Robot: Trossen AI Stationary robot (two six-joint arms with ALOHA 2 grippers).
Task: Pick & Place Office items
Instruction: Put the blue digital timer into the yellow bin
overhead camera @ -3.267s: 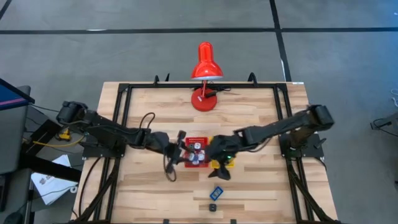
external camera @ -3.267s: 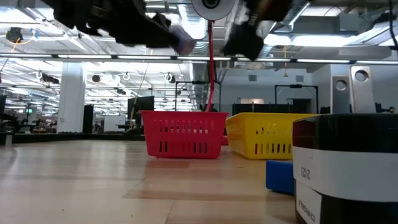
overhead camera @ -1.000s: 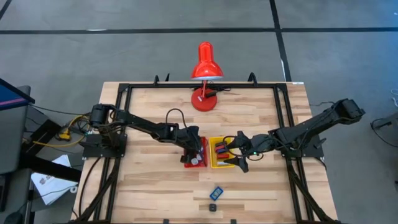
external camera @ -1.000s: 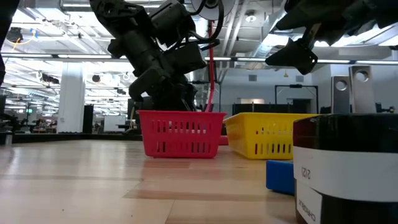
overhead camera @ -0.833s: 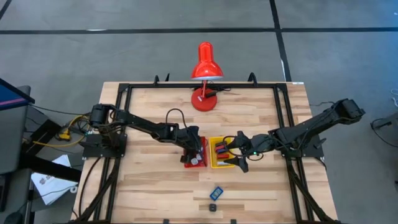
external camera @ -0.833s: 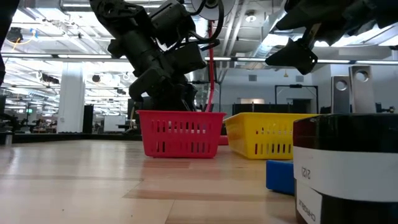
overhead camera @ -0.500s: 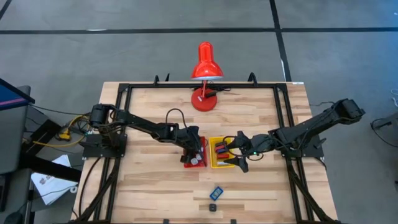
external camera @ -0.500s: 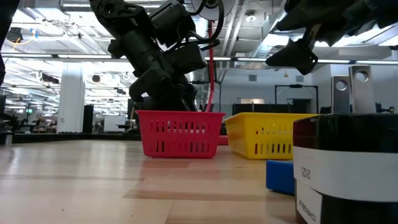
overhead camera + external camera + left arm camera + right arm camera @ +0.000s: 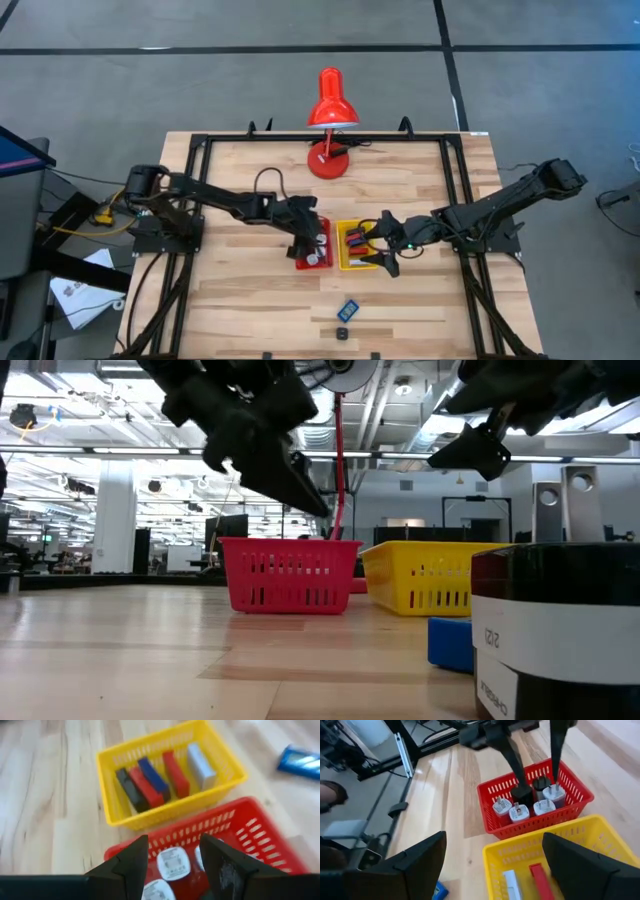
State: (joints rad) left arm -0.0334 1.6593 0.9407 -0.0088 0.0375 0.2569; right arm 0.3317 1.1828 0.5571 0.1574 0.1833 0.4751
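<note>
While the left gripper (image 9: 305, 238) hangs over the red basket (image 9: 300, 262) with its two fingers apart and nothing between them, the white plug adapters (image 9: 171, 863) sit directly beneath it inside that basket, one black adapter (image 9: 541, 783) among them. The right gripper (image 9: 383, 250) hovers over the yellow basket (image 9: 345, 266), fingers spread wide and empty. Below it lie the flat blocks (image 9: 161, 776) (black, red, blue, red and grey, leaning side by side in a row). The two baskets stand just beside each other, between the two grippers' arms. A blue item (image 9: 348, 309) and a small black item (image 9: 342, 333) rest on the wooden table (image 9: 240, 300), apart from the baskets on the near side of the right gripper. The red desk lamp (image 9: 331, 108) stands at the far table edge, well beyond both grippers.
</note>
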